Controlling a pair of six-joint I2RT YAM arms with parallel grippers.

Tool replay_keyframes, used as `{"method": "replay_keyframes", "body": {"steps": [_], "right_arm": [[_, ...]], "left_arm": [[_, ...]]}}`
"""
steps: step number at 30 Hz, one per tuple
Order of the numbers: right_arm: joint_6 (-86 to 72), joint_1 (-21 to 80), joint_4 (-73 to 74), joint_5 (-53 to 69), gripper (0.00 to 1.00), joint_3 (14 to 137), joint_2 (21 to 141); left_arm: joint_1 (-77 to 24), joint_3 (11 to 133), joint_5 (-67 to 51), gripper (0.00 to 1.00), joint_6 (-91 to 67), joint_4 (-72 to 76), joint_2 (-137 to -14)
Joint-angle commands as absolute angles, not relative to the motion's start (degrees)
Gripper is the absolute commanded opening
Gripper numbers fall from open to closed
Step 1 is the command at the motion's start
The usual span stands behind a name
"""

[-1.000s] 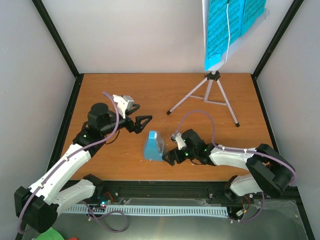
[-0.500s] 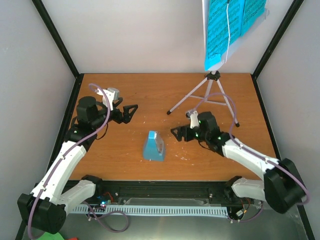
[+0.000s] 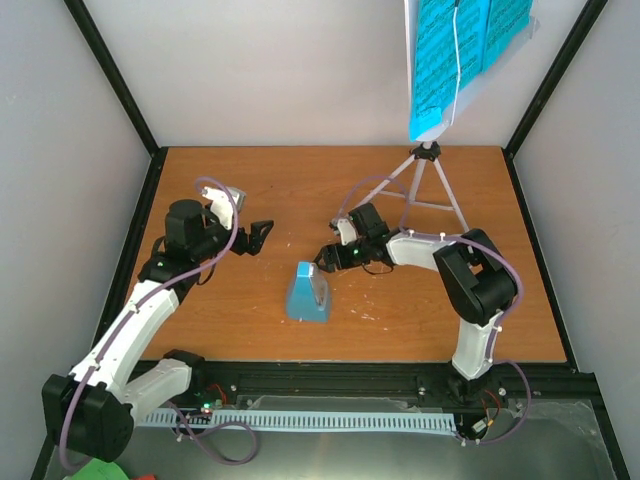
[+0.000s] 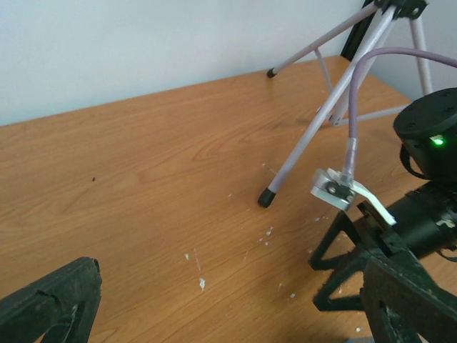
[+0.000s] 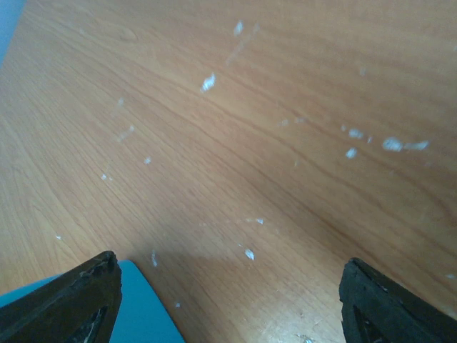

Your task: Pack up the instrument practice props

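Swinging in from the right since the earlier frames, the right fingers now sit just behind the light-blue metronome, which has not shifted from the middle of the wooden surface. From above, the left fingers hang to the metronome's left and further back, holding nothing. The grey music stand stands on its tripod legs at the back right, with the bright-blue sheet music propped on its desk at the top of the view.

From the left wrist, that arm's fingers are spread wide at the two lower corners, with bare wood between them. One stand foot rests on the surface ahead, and the right arm's black fingers show low on the right.

From the right wrist, the fingers are also spread wide. A blue edge of the metronome shows at the bottom, beside one finger and not pinched. Whether they touch cannot be told. White flecks dot the wood ahead.
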State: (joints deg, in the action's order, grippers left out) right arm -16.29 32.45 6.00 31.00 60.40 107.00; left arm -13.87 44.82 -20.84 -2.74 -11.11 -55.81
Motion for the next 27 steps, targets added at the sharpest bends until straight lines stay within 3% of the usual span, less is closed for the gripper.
{"method": "replay_keyframes", "body": {"steps": [1,11,20,27], "right_arm": [[-16.6,35.7,6.3,33.7,0.81,57.1,105.0],[-22.9,44.7,3.4,31.0,0.8,46.9,98.3],[-25.0,50.3,2.6,27.3,0.8,46.7,95.9],[-20.3,46.5,8.2,9.5,0.94,44.4,80.1]], "left_arm": [[-13.4,44.5,-18.8,1.0,0.4,-9.7,-56.2],[-13.4,44.6,-18.6,1.0,1.1,-9.7,-57.7],[-13.4,44.6,-18.2,0.99,1.2,-9.7,-58.0],[-13.4,43.7,-13.1,1.0,0.8,-9.7,-56.0]]}}
